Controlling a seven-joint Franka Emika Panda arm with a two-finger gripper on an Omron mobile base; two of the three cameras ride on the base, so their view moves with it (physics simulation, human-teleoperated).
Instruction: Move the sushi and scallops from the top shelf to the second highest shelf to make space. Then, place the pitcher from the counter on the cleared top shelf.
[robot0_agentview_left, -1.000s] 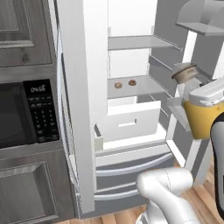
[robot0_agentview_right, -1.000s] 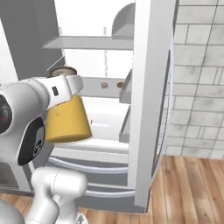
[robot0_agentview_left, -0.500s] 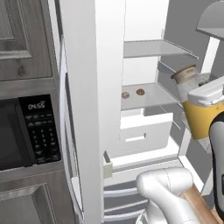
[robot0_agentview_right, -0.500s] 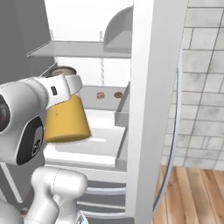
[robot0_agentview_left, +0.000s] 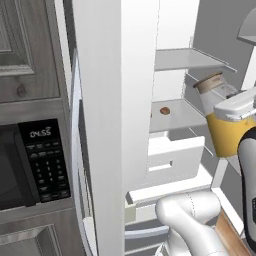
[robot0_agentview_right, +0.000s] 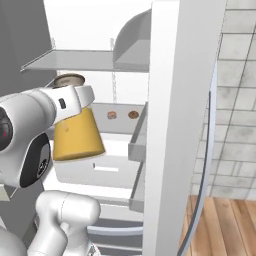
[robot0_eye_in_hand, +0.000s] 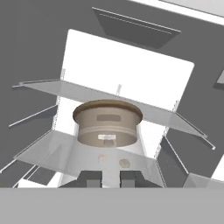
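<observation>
Pitcher (robot0_agentview_right: 76, 134): amber body, clear neck, brownish top

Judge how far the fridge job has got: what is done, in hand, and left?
Done: the sushi and scallops lie on the second highest shelf. In hand: the claw carries the pitcher in front of the fridge. Left: standing it on the top shelf.
</observation>
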